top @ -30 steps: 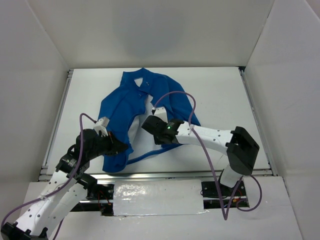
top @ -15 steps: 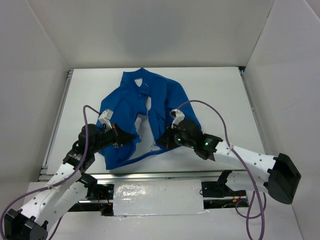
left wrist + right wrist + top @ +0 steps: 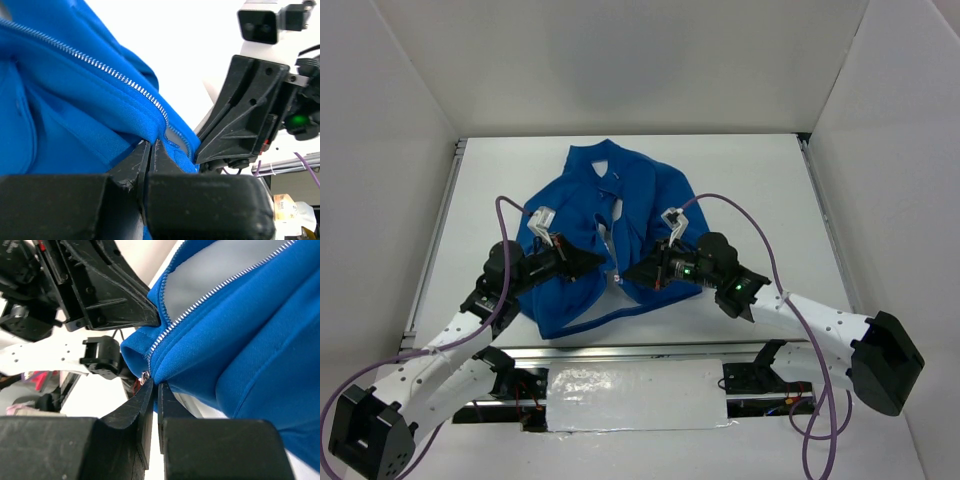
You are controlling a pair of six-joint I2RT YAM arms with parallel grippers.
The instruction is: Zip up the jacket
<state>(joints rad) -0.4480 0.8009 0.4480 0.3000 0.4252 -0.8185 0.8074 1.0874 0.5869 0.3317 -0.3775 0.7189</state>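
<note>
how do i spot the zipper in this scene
On the white table lies one blue jacket, its front pinched by the left gripper and the right gripper. The zipper runs up from between them: a thin line of silvery teeth, the only shiny strip on plain blue cloth.

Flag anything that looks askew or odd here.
The jacket lies rumpled and skewed, front unzipped with pale lining showing at the gap. The left gripper and right gripper each pinch a lower front edge. No damage visible.
</note>
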